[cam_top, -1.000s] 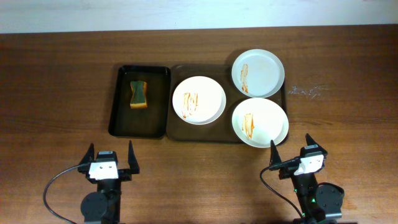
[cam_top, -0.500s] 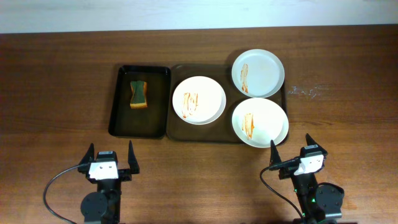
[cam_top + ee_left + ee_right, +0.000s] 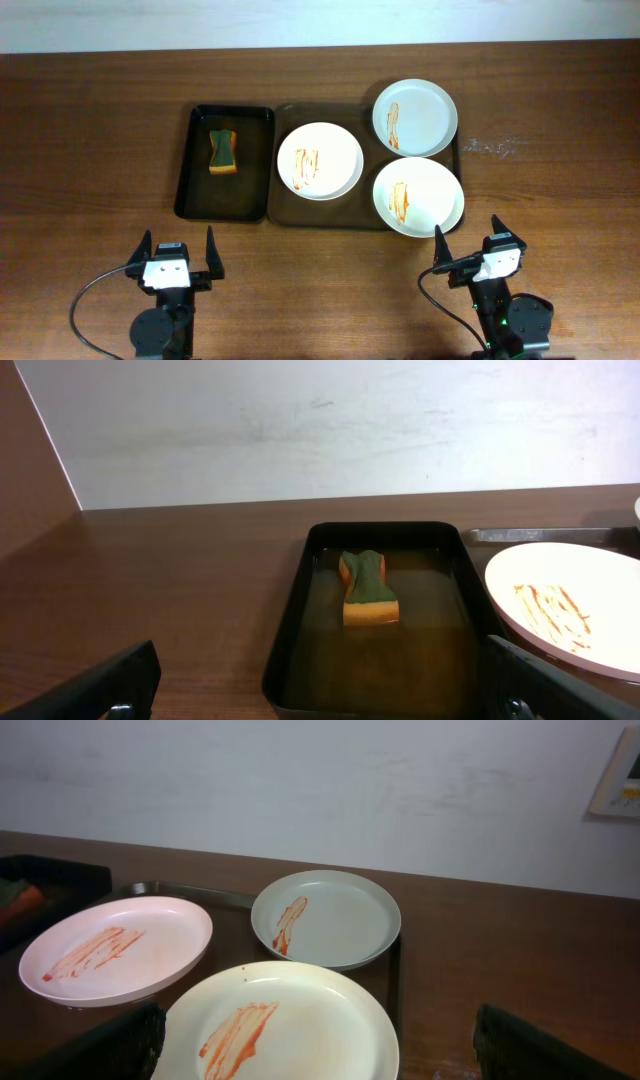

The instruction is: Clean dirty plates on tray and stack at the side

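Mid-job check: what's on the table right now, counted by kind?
Plates, all sauce-streaked: 3
Trays: 2
Sponge: 1
Total: 6

No visible change since a second ago, left hand [image 3: 178,240] and right hand [image 3: 467,228] motionless, plates [image 3: 320,160] unshifted

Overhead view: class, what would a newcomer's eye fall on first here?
Three sauce-streaked white plates sit on the dark tray, right of centre. Left of it, a green-and-orange sponge lies in a smaller black tray. The left hand and right hand sit open at the near edge.
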Robot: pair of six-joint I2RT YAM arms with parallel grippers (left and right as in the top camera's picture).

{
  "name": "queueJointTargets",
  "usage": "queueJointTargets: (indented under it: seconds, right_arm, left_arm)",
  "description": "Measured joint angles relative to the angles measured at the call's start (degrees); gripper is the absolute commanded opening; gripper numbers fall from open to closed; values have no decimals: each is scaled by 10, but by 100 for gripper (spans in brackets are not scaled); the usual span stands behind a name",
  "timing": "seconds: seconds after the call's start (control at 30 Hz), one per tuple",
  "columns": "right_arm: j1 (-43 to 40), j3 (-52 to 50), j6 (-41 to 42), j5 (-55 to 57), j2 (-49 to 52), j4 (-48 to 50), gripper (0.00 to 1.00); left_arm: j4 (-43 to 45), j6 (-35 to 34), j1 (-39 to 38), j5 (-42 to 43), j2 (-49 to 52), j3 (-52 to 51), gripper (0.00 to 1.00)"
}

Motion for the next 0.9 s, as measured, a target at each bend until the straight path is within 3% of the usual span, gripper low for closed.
queueJointTargets:
  seconds: [0.23, 0.6, 0.77, 0.9]
  right_arm:
    - [0, 0, 0, 0, 0, 0, 98]
    - [0, -1, 0, -46, -1, 76, 98]
    - [0, 21, 0, -71, 9, 75, 98]
    - [0, 97, 0, -80, 62, 76, 98]
  left_arm:
    - [4, 0, 0, -1, 0, 0, 99]
    - [9, 0, 0, -2, 8, 2, 99]
    - [10, 0, 0, 0, 88, 63, 99]
    - [24, 0, 0, 8, 177, 144, 99]
